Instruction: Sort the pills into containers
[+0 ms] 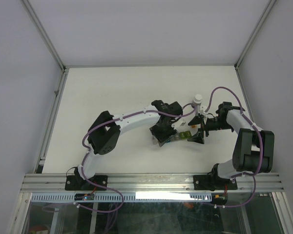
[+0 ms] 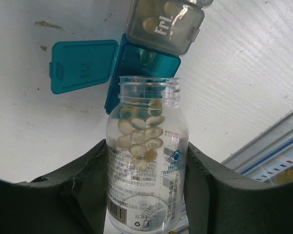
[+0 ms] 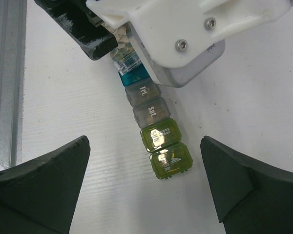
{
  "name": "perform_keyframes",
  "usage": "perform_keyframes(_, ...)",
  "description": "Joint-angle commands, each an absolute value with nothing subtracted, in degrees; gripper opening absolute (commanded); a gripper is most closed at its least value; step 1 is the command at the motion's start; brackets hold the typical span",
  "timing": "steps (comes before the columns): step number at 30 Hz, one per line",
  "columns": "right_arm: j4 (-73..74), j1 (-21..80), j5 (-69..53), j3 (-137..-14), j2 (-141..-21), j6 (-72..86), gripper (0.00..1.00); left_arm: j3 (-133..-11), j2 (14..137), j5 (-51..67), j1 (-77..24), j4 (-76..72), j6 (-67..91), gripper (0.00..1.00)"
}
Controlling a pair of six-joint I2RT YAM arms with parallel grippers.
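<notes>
My left gripper (image 2: 146,148) is shut on a clear labelled bottle (image 2: 147,195) with no cap on, holding several pale pills (image 2: 139,134). The bottle's mouth points at the containers' teal compartment (image 2: 158,61), whose lid (image 2: 83,66) stands open; one pill lies inside. The adjoining grey "Fri" compartment (image 2: 166,24) is closed, with pills in it. My right gripper (image 3: 144,141) hangs open over the yellow-green end of the containers (image 3: 158,139), touching nothing. In the top view the left gripper (image 1: 162,132) and right gripper (image 1: 198,137) flank the containers (image 1: 178,138).
A small bottle with a white cap (image 1: 198,101) stands just behind the right gripper. The aluminium rail (image 3: 7,73) runs along the table's near edge. The left arm's white housing (image 3: 176,34) covers the strip's far end in the right wrist view.
</notes>
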State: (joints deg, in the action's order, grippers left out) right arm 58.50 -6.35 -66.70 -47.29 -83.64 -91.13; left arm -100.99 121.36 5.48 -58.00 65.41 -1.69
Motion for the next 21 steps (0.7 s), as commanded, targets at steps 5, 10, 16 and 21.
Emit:
perform_keyframes(5, 58.2, -6.7, -68.0, -47.8, -81.9, -91.1, 1.00, -103.9, 118.8, 6.8, -56.9, 65.2, 0.8, 0.00)
perform_keyframes(10, 58.3, -6.8, -68.0, -47.9, -82.1, -91.2, 0.99, -103.1, 118.3, 7.0, -56.7, 65.1, 1.0, 0.00)
perform_keyframes(16, 58.6, -6.8, -68.1, -48.0, -82.0, -91.6, 1.00, -100.5, 117.1, 5.3, -57.5, 63.6, 1.1, 0.00)
perform_keyframes(21, 58.8, -6.8, -68.2, -48.0, -82.4, -91.9, 0.99, -97.5, 113.4, 5.1, -58.1, 59.1, 0.4, 0.00)
